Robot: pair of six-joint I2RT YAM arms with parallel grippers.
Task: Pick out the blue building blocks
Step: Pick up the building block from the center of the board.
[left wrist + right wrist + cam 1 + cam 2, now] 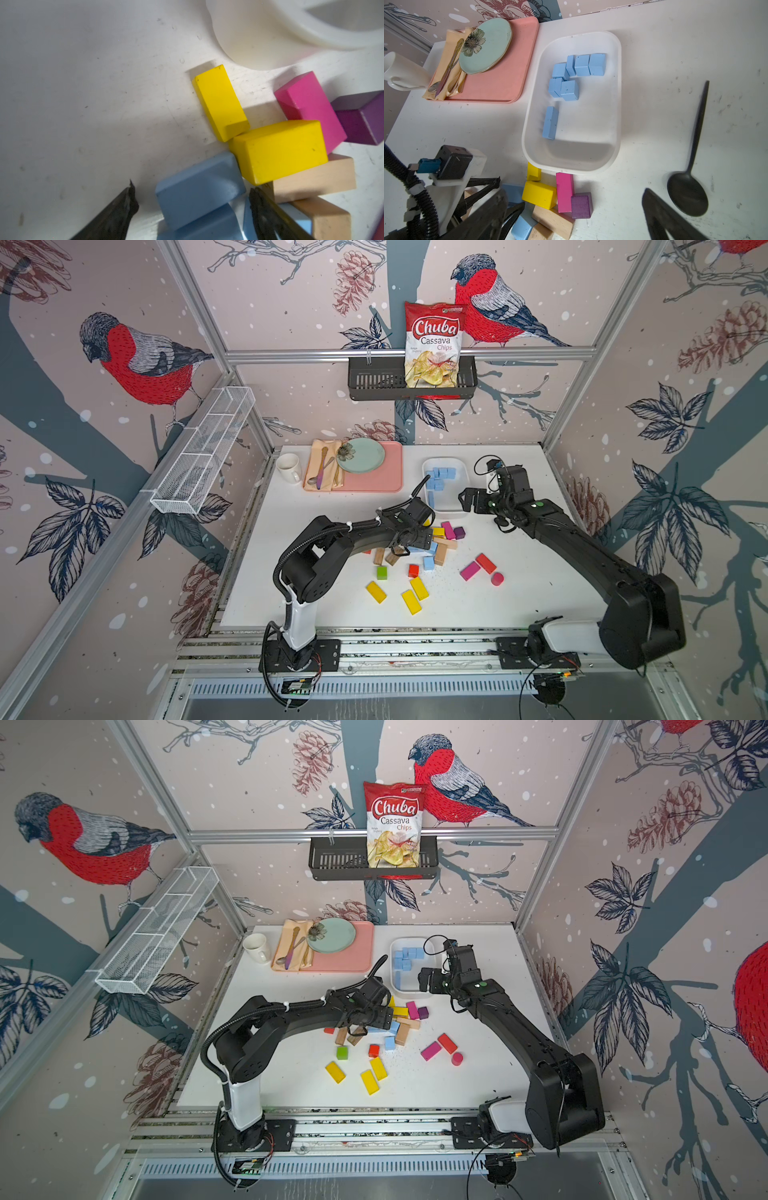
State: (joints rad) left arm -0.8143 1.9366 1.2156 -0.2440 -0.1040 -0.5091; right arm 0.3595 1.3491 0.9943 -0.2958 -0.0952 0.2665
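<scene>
- Trouble could start with the yellow block (278,151). It touches the blue block (197,178) that the left gripper (191,189) is over. If the jaws shut now, one finger (261,207) may push the yellow block or the brown block (311,178) just beside it.
- Slipping is the next worry. The blue block looks tilted and seems to lean on another blue block (203,224). A squeeze on a tilted block could make it twist and pop out.
- Both blue blocks might get pinched at once. Then one could drop on the way to the bin (618,93).
- Bumping is a risk too. The right gripper (467,501) hangs at the near end of the bin, so the left arm could hit it on the way there.
- The left arm reaches out over the pile, bent at the elbow, with its gripper pointing down. The jaws are wide apart, one on each side of the blue block. One finger is very near it; the other is well apart. Nothing is held yet.
- The right arm stretches toward the bin. Its jaws are wide apart and hold nothing.
- Many blue blocks (571,76) lie in the bin. A few more (429,563) are on the table in the pile.
</scene>
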